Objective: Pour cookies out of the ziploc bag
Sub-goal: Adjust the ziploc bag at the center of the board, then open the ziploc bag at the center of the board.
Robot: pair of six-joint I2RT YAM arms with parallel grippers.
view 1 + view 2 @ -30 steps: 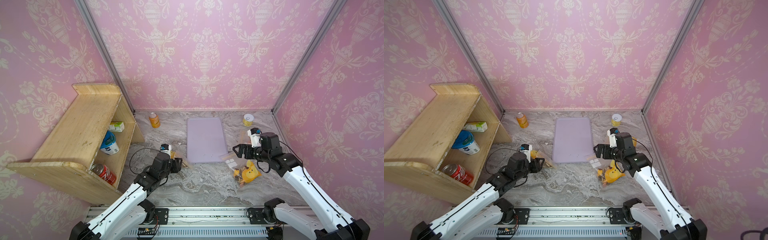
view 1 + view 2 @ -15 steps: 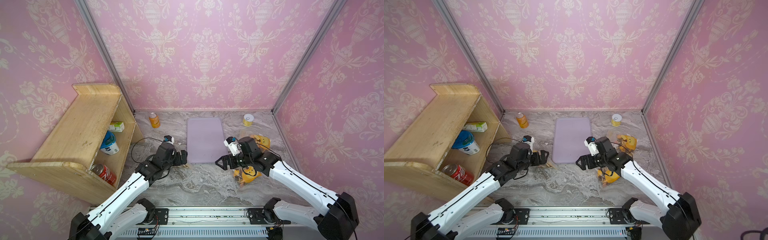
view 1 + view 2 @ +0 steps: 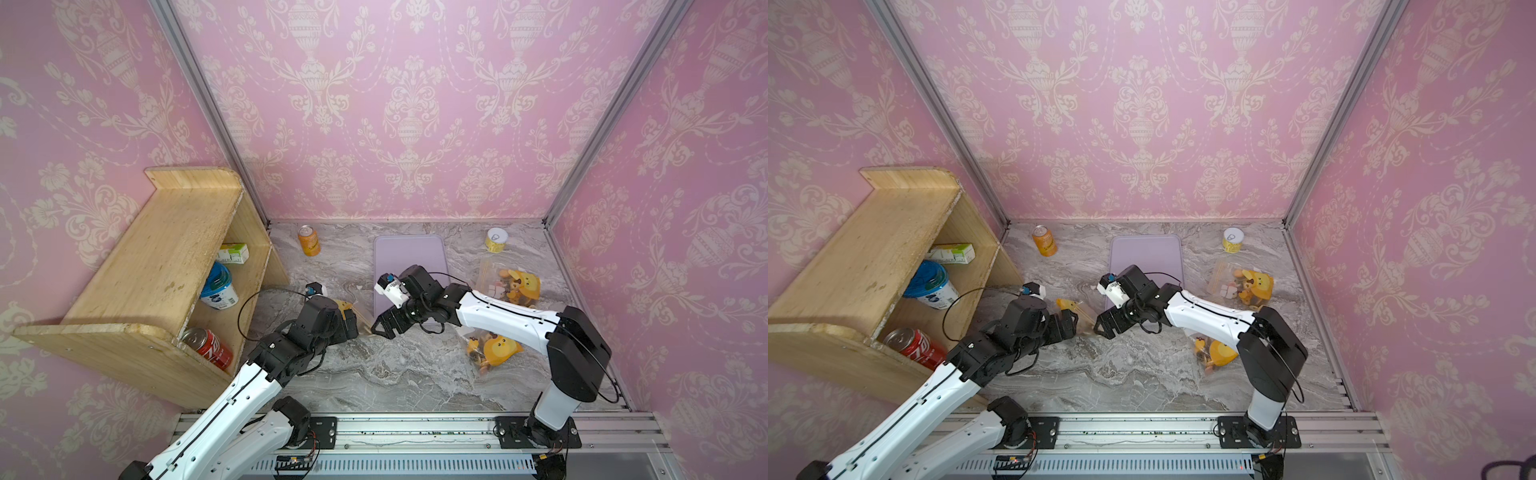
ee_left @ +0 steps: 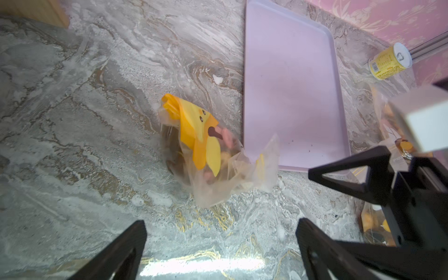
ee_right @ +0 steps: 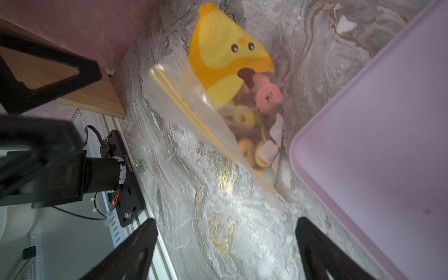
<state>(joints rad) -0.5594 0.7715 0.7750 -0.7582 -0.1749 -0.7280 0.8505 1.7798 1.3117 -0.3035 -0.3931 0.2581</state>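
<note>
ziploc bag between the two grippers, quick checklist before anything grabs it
1. Jaws of the left gripper wide apart: ok.
2. Jaws of the right gripper wide apart: ok.
3. The ziploc bag lying free on the marble table, in neither grip: ok.
4. The cookies inside the bag: ok.
5. The zip seal opened: cannot tell.
6. The lavender tray right beside the bag: ok.
</note>
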